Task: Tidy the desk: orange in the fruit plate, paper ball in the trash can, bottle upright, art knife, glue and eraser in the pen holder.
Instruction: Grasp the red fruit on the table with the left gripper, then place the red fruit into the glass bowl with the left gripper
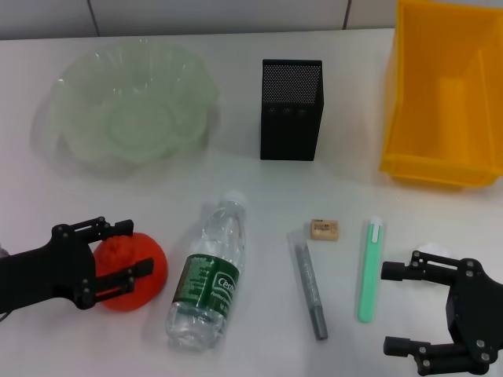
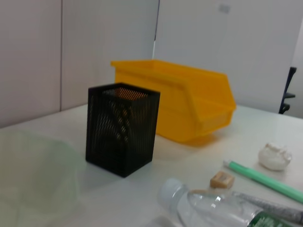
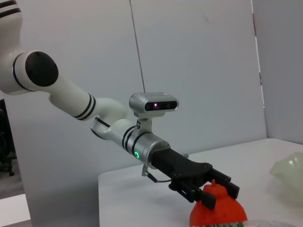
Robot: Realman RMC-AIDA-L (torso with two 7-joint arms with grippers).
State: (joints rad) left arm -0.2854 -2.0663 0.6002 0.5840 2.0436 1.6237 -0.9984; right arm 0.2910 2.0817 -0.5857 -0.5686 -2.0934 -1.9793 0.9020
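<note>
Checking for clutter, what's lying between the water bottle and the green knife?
In the head view, between bottle and knife: a grey glue pen and the eraser.

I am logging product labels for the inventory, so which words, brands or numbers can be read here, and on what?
Bottle label: white print on dark green, too blurred to read.
Bottle cap: no print legible.
Eraser: faint markings, too small to read.
Grey pen-like stick and green art knife: no legible text.
Nothing else carries writing.
</note>
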